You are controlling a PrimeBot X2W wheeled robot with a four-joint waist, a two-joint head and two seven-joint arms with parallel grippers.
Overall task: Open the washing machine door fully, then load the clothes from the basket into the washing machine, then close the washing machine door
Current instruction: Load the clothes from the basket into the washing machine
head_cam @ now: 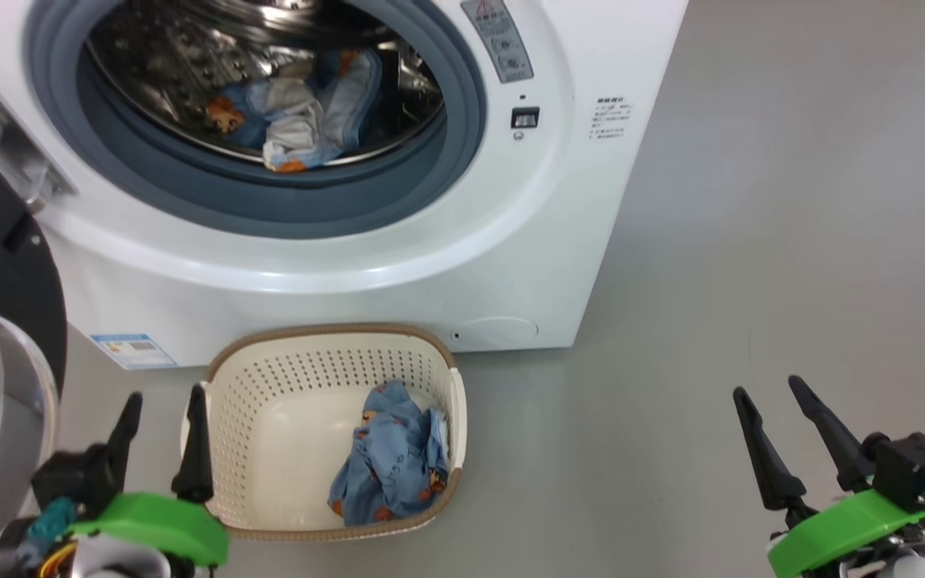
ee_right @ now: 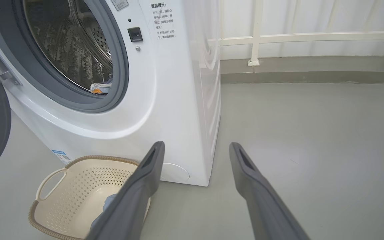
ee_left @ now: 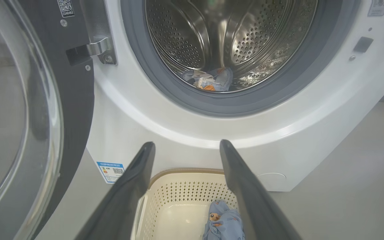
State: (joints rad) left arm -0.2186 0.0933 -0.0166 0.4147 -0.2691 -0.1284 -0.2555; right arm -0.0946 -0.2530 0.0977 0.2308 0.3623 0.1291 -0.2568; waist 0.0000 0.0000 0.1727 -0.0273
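Clothes (head_cam: 394, 470) in basket (head_cam: 302, 377): look light, limp, crumpled | I'd pinch a raised fold atop the heap | both my jaws wide, empty

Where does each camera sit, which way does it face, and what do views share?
Head view: on the head, looking down at the white front-loading washing machine and cream perforated plastic basket; left end effector and right end effector, open, bottom corners.
Left wrist view: left wrist, facing the steel drum, black-rimmed round door open at left; dark left fingers.
Right wrist view: right wrist, facing the machine's right front corner and grey floor; dark right fingers.
Shared: all show the basket holding light-blue printed clothes.
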